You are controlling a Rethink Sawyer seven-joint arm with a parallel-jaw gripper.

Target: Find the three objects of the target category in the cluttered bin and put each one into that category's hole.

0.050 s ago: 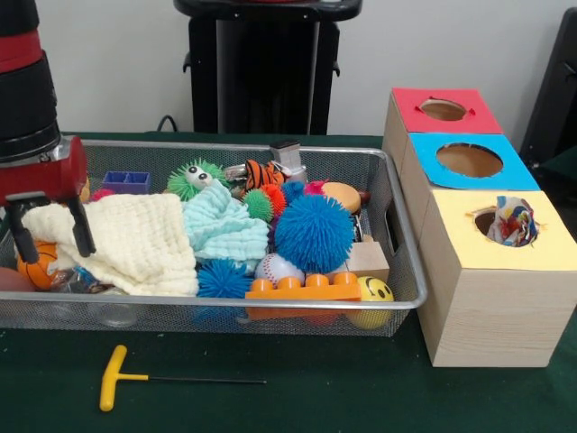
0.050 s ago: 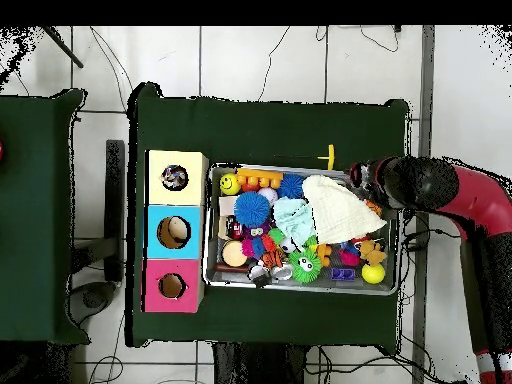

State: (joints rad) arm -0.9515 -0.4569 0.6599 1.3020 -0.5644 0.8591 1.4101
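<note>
Gripper (image 1: 52, 225) over the bin's (image 1: 397, 216) left end in front view, fingers spread, straddling the cream cloth's (image 1: 126, 242) edge, nothing held. Cloth spreads rightward from it. One item already sits in the yellow hole (image 1: 507, 222), well apart.

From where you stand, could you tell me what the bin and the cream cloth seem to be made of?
The bin looks like silver wire mesh, see-through with a shiny rim. The cream cloth looks like soft woven cotton, matte and crinkled; the fibre itself is a guess.
</note>
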